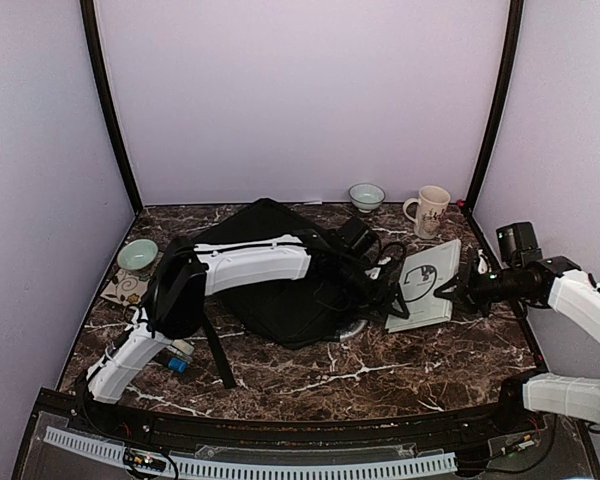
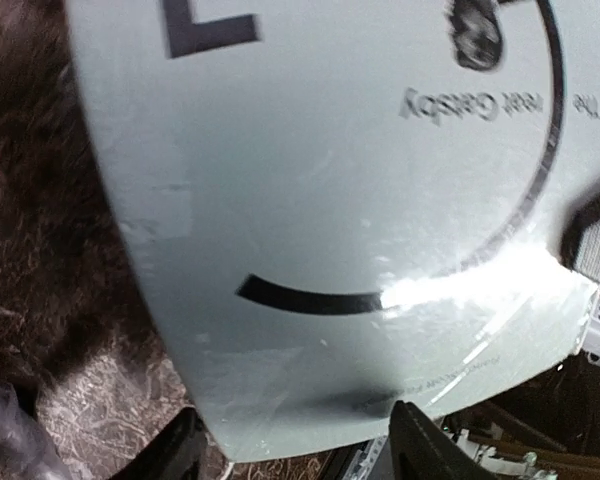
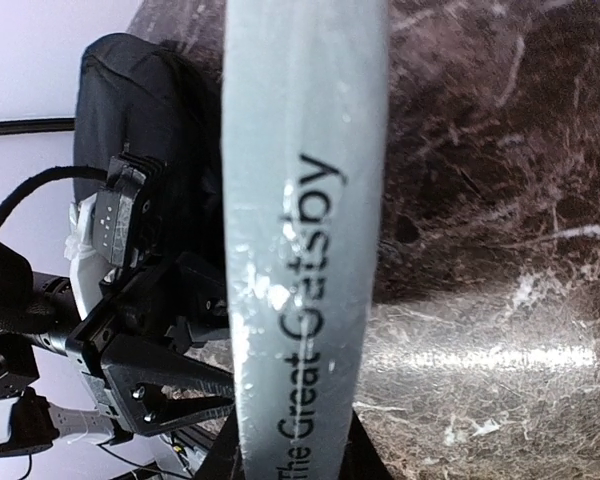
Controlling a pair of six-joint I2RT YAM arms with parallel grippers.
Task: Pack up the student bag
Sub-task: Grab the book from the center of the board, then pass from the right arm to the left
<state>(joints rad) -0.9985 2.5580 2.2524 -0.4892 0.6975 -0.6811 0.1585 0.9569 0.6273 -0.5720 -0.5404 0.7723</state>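
1. Top external: my right pincer (image 1: 458, 291) clamps the book (image 1: 425, 283) by the surface's (image 1: 310, 375) right edge; the student bag (image 1: 280, 315) lies centre.
2. My left pincer (image 1: 381, 278) straddles the book's corner; it is open, not gripping.
3. Next, likely: feed the book into the bag.

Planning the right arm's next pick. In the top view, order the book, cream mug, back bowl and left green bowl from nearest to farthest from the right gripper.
1. Book, in the right gripper's jaws.
2. Cream mug, back right.
3. Back bowl, rear centre.
4. Green bowl, far left.
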